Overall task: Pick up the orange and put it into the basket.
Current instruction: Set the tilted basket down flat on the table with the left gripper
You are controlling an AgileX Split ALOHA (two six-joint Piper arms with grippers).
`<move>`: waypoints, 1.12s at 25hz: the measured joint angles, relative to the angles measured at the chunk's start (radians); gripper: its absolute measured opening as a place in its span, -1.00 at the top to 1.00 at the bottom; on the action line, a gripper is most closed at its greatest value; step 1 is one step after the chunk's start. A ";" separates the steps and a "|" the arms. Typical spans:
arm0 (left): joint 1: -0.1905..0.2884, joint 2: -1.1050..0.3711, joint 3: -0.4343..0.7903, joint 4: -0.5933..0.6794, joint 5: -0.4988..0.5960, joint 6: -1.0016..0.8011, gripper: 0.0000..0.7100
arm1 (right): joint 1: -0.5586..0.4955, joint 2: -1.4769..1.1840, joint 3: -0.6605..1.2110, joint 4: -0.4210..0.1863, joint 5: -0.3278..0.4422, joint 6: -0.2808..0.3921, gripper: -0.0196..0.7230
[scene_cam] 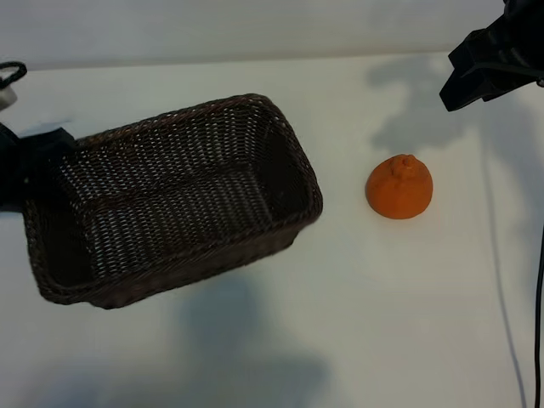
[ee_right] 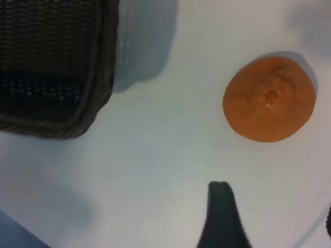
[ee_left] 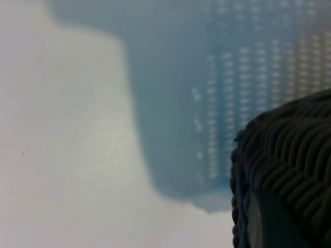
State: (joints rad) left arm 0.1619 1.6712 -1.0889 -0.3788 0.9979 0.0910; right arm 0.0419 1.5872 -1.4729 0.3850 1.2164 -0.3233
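- Small round orange fruit with matte bumpy skin (scene_cam: 399, 188) sits alone on the white tabletop (scene_cam: 357, 306), stem knob up, well apart from the large rectangular dark brown woven wicker basket (scene_cam: 280, 229) and on its right in the exterior view; nothing touching it
- My right gripper (ee_right: 274, 219) hangs above and near the orange; the wrist view shows one dark finger (ee_right: 222, 217) and only the edge of the other, wide gap between them, so I read it as spread and holding nothing
- My left gripper (scene_cam: 30, 166) is at the basket's far left end, against the rim; its fingers are clamped on the wicker
- Handling guess: orange looks light, firm with slight give, the dimpled skin should offer decent friction; round, so it may roll if nudged off-centre
- I'd come straight down and pinch across the widest part of the body, below the knob, pads on opposite sides
- Avoid gripping the stem bump, too narrow, likely to slip out
- Basket is empty, orange not yet picked
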 joint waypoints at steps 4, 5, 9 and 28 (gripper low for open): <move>0.000 0.000 -0.045 0.002 0.077 0.094 0.47 | 0.000 0.000 0.000 0.000 0.001 0.000 -0.31; 0.000 0.000 -0.057 0.004 0.089 0.111 0.47 | 0.000 0.000 0.000 0.000 0.001 0.000 -0.31; 0.000 0.000 -0.116 -0.009 0.134 0.160 0.47 | 0.000 0.000 0.000 0.000 0.003 0.000 -0.31; -0.127 0.230 -0.478 -0.051 0.177 0.104 0.48 | 0.000 0.000 0.000 0.000 0.003 0.000 -0.31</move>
State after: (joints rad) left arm 0.0346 1.9017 -1.5673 -0.4301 1.1752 0.1947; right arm 0.0419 1.5872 -1.4729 0.3850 1.2192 -0.3233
